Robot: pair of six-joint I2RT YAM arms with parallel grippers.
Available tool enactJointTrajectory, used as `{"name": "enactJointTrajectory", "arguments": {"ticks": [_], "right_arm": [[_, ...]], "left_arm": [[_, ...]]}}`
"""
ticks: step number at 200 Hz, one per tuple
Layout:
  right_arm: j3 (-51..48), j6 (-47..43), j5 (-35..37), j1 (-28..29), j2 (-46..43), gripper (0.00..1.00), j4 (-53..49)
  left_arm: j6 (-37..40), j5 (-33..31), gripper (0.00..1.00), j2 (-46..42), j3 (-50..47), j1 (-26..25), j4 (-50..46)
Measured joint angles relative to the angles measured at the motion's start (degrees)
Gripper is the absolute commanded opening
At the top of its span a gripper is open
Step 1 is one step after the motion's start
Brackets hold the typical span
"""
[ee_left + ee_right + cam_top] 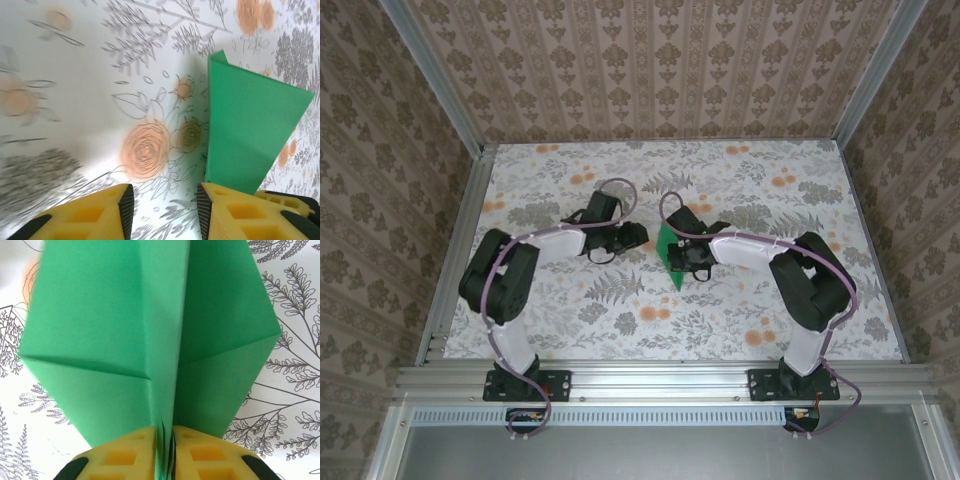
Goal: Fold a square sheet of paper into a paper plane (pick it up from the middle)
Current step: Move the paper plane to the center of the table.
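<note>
The paper plane [110,330] is bright green folded paper with sharp creases and two flaps spreading to either side. My right gripper [165,452] is slightly open around its central fold, with the layers between the yellow fingers [125,457]. From above, the paper plane [669,250] sits mid-table, partly under the right gripper [692,256]. My left gripper [165,212] stands open over the bare floral cloth, nothing between its fingers. The paper plane [250,125] rises just right of the left gripper's right finger. In the top view the left gripper [638,237] is just left of the paper.
A floral cloth [620,300] covers the table. Patterned walls and aluminium frame rails [455,240] close in the left, right and back sides. Cables loop over both wrists.
</note>
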Motion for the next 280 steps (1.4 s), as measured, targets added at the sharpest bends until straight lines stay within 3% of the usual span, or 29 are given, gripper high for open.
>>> {"name": "enactJointTrajectory", "arguments": {"ticks": [53, 105, 161, 233, 280], "right_arm": [[2.7, 0.0, 1.8, 1.2, 2.2, 0.24, -1.7], [4.4, -0.1, 3.6, 2.1, 3.8, 0.11, -3.5], [12.2, -2.4, 6.8, 2.2, 5.1, 0.08, -7.4], [32.3, -5.9, 8.6, 0.7, 17.9, 0.09, -12.0], [37.8, -6.9, 9.5, -0.4, 23.8, 0.10, -14.6]], "left_arm": [[1.4, -4.9, 0.52, -9.9, -4.0, 4.5, -4.9], [3.0, -9.8, 0.71, -13.9, -6.3, 7.2, -10.8], [4.5, -18.0, 0.92, -18.8, -6.5, 10.1, -20.0], [4.8, -22.1, 0.99, -25.4, -12.2, 14.3, -24.4], [5.1, -22.4, 1.00, -27.0, -12.8, 15.0, -25.2]]}}
